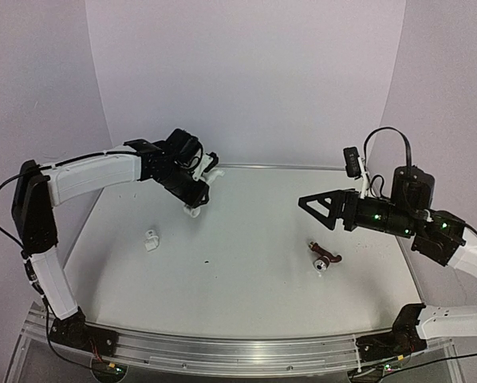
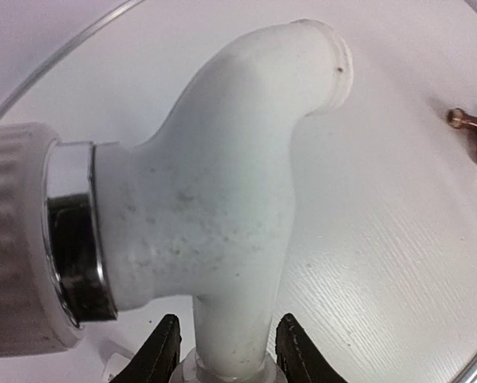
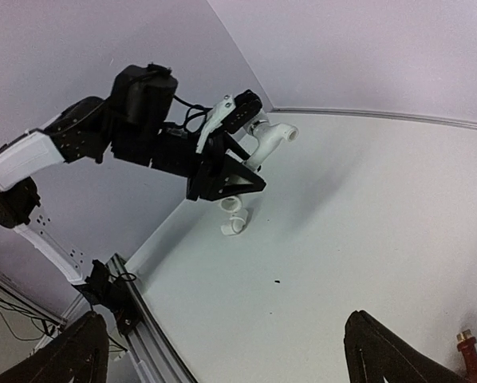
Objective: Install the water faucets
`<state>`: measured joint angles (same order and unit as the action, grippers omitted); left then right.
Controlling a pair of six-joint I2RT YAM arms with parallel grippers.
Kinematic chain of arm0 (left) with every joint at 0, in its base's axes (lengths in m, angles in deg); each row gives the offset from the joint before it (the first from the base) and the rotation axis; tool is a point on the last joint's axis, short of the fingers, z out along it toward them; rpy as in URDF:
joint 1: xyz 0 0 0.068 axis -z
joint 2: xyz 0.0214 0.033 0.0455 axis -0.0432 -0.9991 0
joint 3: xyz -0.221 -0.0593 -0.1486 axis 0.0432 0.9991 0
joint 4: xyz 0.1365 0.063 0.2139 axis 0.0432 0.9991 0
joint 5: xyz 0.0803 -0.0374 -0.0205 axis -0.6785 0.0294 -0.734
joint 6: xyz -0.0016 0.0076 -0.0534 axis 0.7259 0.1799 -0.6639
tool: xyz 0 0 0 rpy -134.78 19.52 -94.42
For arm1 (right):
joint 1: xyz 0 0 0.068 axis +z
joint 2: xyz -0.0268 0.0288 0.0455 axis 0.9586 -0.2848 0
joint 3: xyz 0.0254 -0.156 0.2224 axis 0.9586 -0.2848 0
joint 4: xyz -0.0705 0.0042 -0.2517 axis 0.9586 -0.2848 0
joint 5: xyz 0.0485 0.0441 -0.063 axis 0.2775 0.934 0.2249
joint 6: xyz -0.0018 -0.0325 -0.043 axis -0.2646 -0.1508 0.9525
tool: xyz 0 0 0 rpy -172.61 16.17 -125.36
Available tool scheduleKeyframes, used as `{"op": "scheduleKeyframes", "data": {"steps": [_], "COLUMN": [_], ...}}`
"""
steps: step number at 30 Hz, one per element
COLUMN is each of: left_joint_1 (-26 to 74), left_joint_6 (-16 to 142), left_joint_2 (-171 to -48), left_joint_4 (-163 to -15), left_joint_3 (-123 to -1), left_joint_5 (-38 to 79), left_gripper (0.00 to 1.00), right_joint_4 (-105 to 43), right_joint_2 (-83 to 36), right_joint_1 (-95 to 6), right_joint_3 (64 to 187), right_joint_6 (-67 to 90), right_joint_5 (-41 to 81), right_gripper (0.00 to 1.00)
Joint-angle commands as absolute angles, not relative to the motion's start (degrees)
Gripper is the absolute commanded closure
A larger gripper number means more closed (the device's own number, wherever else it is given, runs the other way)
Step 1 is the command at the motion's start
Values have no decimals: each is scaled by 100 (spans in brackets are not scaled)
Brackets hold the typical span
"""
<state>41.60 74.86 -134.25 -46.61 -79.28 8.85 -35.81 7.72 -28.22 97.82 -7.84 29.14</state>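
1. the left pincer (image 2: 229,351) is clenching the faucet (image 2: 214,199) by its lower stem, with one finger pressing on each side. nothing else is supporting it.
2. the faucet is hanging clear of the surface (image 1: 246,271) at the far left, near the back wall. the left arm is the only one on it.
3. long axis: the stem is running straight out along the fingers' line. the spout is curling away at the far end, and the knob is sticking out sideways across that line.
4. the white piece just below the fingers is the lower end of the held faucet. the stem end is sticking out below the fingers.
5. the right pincer (image 1: 312,203) is standing released with its jaws wide, carrying nothing. it is well apart across the surface and pointing toward the left one.
6. a white fitting (image 1: 151,239) is lying nearer the left base. a brown piece (image 1: 325,259) with a silvery end is lying by the right arm and is too small to identify.
7. looks: the faucet is showing white plastic with faint grey speckling, a flared lip on the spout, a bright chrome collar and a ribbed white knob.
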Motion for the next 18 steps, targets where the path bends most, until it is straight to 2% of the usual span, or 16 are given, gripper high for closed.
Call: {"op": "scheduleKeyframes", "data": {"steps": [1,7,18], "left_joint_1": [3725,3628,3630], "left_joint_6": [7189,7054,6727], "left_joint_2": [-14068,-15607,-17109], "left_joint_4": [-5100,-5009,-4553], "left_joint_3": [-8413,-9389,-10940], "left_joint_5": [1659,2145,2090], "left_gripper": [80,78,72], "right_joint_4": [-3599,-3646,-3718], "right_joint_2": [883,1073,1168], "right_joint_1": [-2888,-3017,-3162], "right_joint_3": [9676,9521,9445], "right_joint_6": [-153,-34,-36], "right_joint_5": [2676,2620,2744], "right_gripper": [2,2,2]}}
